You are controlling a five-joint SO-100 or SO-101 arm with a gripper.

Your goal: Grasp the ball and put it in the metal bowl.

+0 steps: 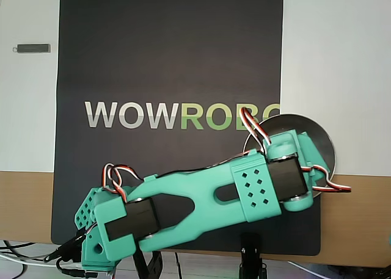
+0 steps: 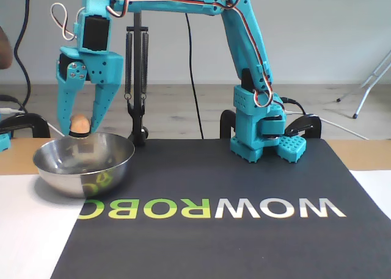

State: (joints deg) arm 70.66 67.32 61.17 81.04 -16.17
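I'm holding the ball point(image 2: 79, 124) pinched in the gripper point(image 2: 78, 130) above the metal bowl point(image 2: 84, 163), mat's three o'clock; next, I'm releasing.

The overhead view looks straight down on the black mat point(image 1: 171, 59), whose WOWROBO lettering point(image 1: 183, 115) reads upright, so the arm's base point(image 1: 101, 242) lies at the picture's bottom edge. The fixed view stands low, near table height, at the mat's point(image 2: 244, 230) opposite end and faces the base point(image 2: 259, 138); there the lettering point(image 2: 211, 209) reads upside down. Both views share the mat, the arm and the metal bowl point(image 1: 321, 138), which sits right of the lettering from above and left of it point(image 2: 82, 166) from the front.
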